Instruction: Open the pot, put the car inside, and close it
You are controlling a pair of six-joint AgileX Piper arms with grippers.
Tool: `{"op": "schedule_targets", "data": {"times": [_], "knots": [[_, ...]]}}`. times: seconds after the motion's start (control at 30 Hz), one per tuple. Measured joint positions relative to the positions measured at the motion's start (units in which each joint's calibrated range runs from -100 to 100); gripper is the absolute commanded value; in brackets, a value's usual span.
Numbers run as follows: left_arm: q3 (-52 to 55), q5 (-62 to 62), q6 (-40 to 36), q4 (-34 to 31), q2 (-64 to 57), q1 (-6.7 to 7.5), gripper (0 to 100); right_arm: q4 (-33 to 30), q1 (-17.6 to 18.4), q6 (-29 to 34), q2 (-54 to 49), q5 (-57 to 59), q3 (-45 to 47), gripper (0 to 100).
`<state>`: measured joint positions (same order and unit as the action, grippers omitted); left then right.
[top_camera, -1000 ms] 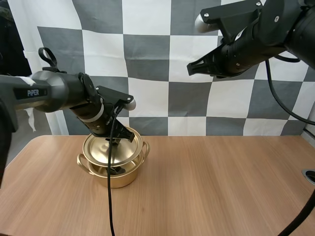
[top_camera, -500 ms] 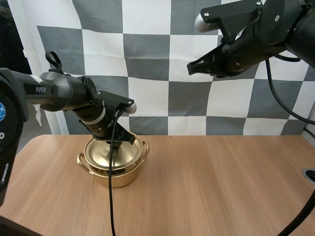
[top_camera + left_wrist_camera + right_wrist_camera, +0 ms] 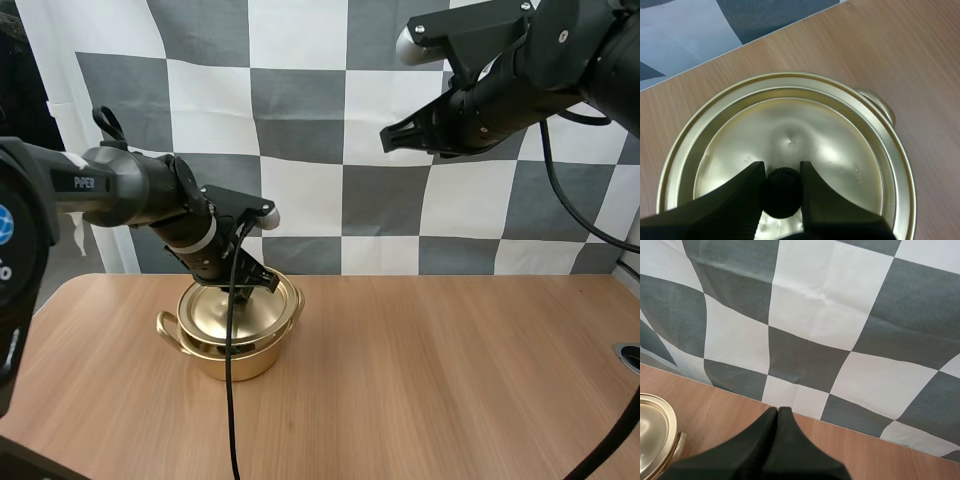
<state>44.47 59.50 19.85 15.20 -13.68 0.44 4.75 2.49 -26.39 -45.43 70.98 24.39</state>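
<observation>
A golden pot stands on the left part of the wooden table. Its golden lid lies over the pot's mouth, rim close to rim. My left gripper reaches down onto the lid from the left. In the left wrist view its two fingers pinch the lid's black knob between them, above the lid. My right gripper hangs high over the table's middle, shut on nothing; in the right wrist view my right gripper forms one dark wedge, with the lid far off beside it.
One side handle of the pot sticks out past the lid's rim toward bare wood. A dark round fitting sits at the table's right edge. Bare wood stretches to the right of the pot.
My left gripper has carried the lid from a tilted, left-offset position rightward and down until it lies over the pot's mouth. The right arm has stayed still.
</observation>
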Motion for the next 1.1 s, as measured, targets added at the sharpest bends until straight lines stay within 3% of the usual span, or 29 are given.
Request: {"op": "schedule_targets", "data": {"times": [1.1], "knots": [[0.0,0.8,0.1,-1.1,2.1,0.00,0,0.0,0.0,0.0,0.0,0.1,0.0,0]]}}
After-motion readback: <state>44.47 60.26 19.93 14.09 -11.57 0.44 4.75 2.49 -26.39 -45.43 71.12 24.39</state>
